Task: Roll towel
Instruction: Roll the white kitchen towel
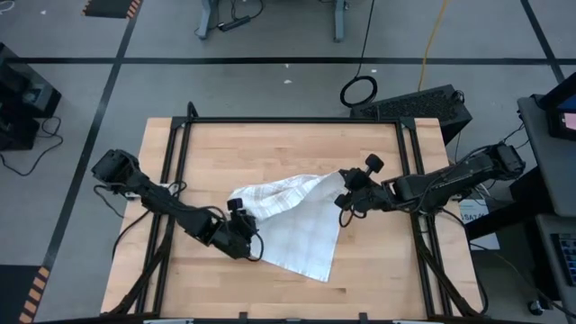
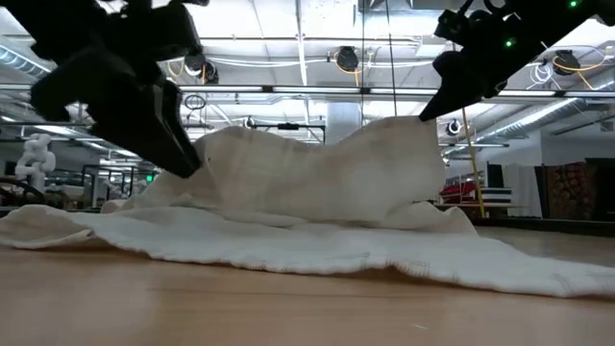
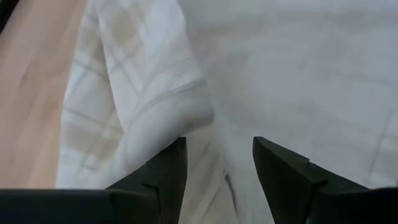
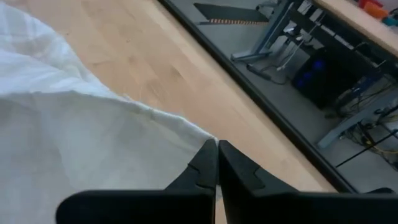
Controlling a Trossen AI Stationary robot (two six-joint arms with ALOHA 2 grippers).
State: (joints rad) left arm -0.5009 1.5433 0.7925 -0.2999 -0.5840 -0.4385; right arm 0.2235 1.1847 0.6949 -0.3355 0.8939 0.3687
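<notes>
Pinching the thin white plaid-lined cloth towel [image 1: 292, 220] mid-table by its far corner with my right gripper [image 4: 217, 163]; left gripper [image 3: 217, 165] spread over a fold. No roll formed yet, I judge, everything's left.

Two matte black jointed arms, black cables along links, wedge-shaped dark fingers [image 3: 168, 180], green indicator lights

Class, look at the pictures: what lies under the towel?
Under the towel lies the wooden table; the covered part is hidden. The right hand, shut on the towel's edge, lifts it; the left hand is open above it.
</notes>
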